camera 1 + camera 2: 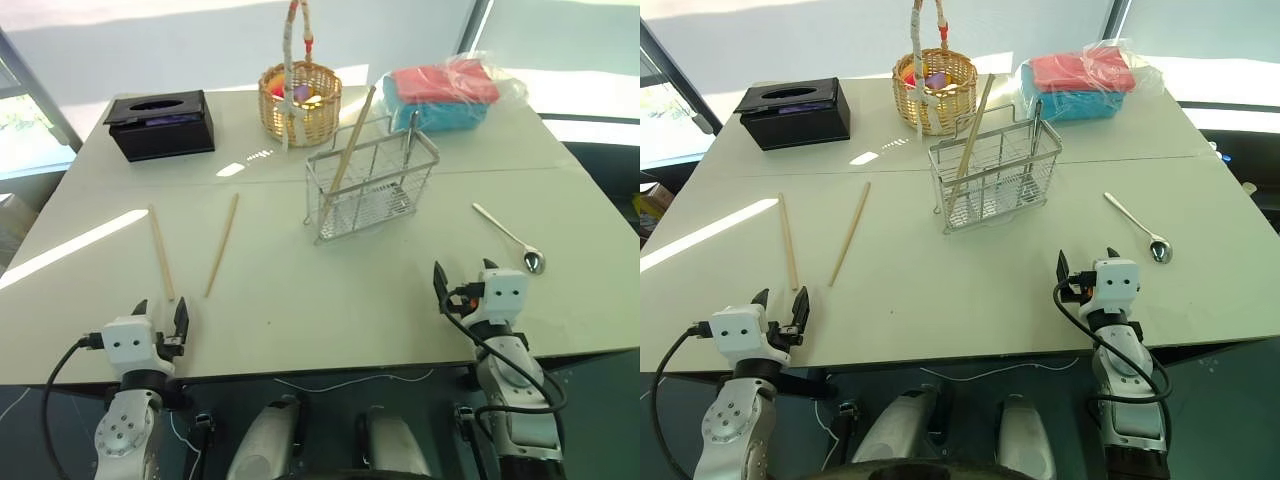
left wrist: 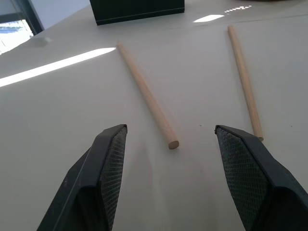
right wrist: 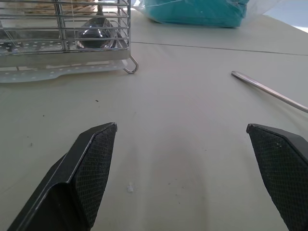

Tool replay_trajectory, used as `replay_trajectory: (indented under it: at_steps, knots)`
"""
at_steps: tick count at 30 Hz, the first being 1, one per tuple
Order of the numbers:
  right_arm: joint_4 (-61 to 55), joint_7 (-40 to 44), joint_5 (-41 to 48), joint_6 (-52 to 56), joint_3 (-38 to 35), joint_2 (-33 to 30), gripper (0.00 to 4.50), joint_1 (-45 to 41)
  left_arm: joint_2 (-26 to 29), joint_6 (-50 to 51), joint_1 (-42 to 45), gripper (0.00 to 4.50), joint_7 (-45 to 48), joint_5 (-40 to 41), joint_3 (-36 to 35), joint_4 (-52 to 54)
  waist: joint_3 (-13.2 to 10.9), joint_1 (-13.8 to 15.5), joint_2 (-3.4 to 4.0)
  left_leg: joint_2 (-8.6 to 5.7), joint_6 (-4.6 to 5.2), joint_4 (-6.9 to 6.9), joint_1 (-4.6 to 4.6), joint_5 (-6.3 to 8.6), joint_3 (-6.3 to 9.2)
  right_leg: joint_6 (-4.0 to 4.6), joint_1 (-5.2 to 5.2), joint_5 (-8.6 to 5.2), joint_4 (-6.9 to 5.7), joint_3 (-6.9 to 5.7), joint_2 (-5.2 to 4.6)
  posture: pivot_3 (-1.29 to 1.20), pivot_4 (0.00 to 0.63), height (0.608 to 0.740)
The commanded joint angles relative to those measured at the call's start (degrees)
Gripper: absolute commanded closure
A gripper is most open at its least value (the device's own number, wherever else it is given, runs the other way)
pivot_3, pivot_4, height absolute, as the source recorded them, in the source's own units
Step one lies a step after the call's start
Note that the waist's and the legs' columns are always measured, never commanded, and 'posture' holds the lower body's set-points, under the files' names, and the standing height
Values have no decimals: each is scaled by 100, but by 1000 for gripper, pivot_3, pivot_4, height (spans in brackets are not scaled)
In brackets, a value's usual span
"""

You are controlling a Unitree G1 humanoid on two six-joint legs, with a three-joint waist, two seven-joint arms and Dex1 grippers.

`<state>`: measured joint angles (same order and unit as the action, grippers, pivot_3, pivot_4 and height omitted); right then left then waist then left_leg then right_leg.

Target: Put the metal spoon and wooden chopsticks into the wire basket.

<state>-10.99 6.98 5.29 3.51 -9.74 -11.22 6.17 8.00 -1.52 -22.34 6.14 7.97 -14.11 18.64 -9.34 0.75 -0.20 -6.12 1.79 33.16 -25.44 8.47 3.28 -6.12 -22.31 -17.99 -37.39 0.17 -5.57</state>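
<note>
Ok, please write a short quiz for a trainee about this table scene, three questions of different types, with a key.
1. How many wooden chopsticks lie flat on the table?
2. True or false: the metal spoon on the table lies nearer the right gripper than the left gripper.
3. Which leans in the wire basket? A) a chopstick B) a tissue box C) a sponge

Key: 1. two; 2. true; 3. A
</note>
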Motion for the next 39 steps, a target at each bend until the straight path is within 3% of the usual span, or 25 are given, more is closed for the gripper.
replay_trajectory:
  at_steps: [1, 25, 31, 39]
  knots:
    - [-56, -7, 14, -68, -45, -14, 0, -99, 28, 8, 11, 1434, 7, 9, -36, 208, 0, 0, 0, 0, 0, 0, 0, 0, 0, 0, 0, 0, 0, 0, 0, 0, 150, 740]
    - [132, 19, 29, -121, -81, -40, 0, -258, 191, 84, -53, 1434, 258, 145, -109, 437, 0, 0, 0, 0, 0, 1, 1, 0, 0, 0, 0, 0, -2, 0, 0, 0, 150, 740]
    - [368, 117, 47, -166, -102, -159, 0, -507, 787, 747, -106, 1434, 799, 920, -404, 1229, 1, -9, -1, 0, 0, 1, 1, 0, 0, 1, 0, 0, -4, 0, 1, 0, 150, 740]
    - [522, 166, 69, -202, -207, -252, 0, -669, 2371, 2296, 225, 1434, 1884, 2995, -1200, 2121, 2, -7, 3, 0, -1, 1, 4, 0, 2, 4, -1, 0, -8, 0, 2, 0, 150, 740]
